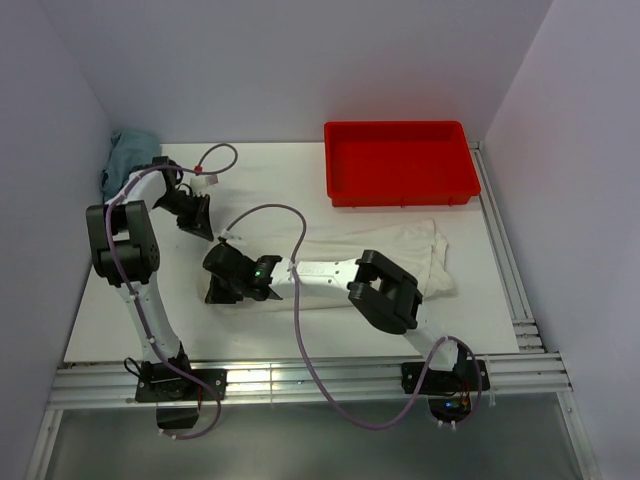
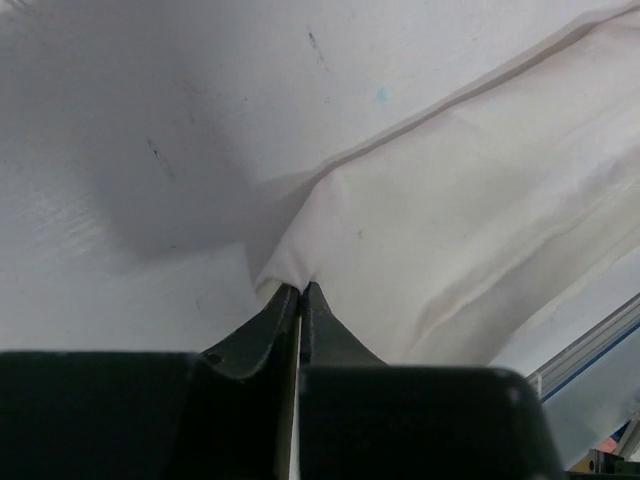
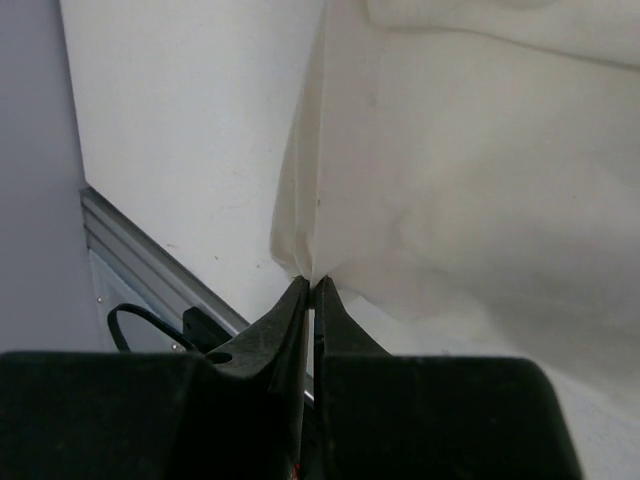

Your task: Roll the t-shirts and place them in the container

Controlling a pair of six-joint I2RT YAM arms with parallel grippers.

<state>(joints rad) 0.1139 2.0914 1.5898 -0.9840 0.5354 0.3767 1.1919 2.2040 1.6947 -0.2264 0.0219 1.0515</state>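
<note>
Top view, left pincer [image 1: 203, 228]: we see it low over the far-left part of the table [image 1: 120, 310]; its jaws are too small here for us to judge.
Top view, right pincer [image 1: 218, 292]: its arm lies stretched leftward over the t-shirt, tips down at the table; we cannot read the gap here either.
Top view, t-shirt [image 1: 400, 255]: cream-white, thin and wrinkled, stretched from the left part of the table across to the right, partly under the right arm; its left end blends into the white surface.
Top view, red tray [image 1: 400, 196]: rectangular plastic at the far right, just beyond the t-shirt; we see its smooth red floor and low walls.
Top view, blue-green cloth [image 1: 128, 158]: bunched in the far-left corner.
Left wrist, left pincer [image 2: 301, 288]: dark fingers pressed together, pinching a corner of the t-shirt [image 2: 450, 220], the fabric drawn to a point at the tips, above the table [image 2: 150, 120].
Right wrist, right pincer [image 3: 311, 282]: fingers closed tip to tip on a folded edge of the t-shirt [image 3: 460, 180]; smooth table [image 3: 180, 130] to the left, a ribbed metal rail [image 3: 150, 262] along its edge.
</note>
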